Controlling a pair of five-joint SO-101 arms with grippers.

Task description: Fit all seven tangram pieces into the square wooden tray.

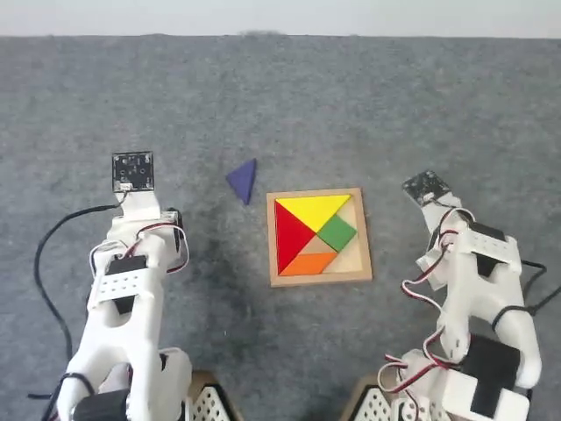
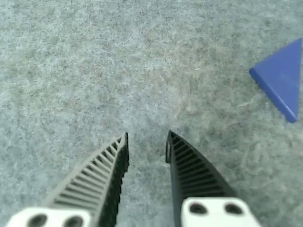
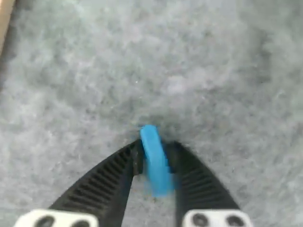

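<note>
The square wooden tray (image 1: 361, 235) lies mid-table and holds a yellow triangle (image 1: 311, 210), a red triangle (image 1: 289, 237), a green square (image 1: 337, 232) and an orange piece (image 1: 308, 263). A dark blue triangle (image 1: 243, 179) lies on the grey felt to the tray's upper left; it also shows in the left wrist view (image 2: 281, 78). My left gripper (image 2: 147, 142) stands open over bare felt, well left of that triangle. My right gripper (image 3: 154, 149) is shut on a light blue piece (image 3: 155, 158) held edge-on, to the right of the tray.
Grey felt covers the table. The left arm (image 1: 131, 263) stands left of the tray and the right arm (image 1: 469, 263) right of it. The tray's edge (image 3: 4, 19) shows at a corner of the right wrist view.
</note>
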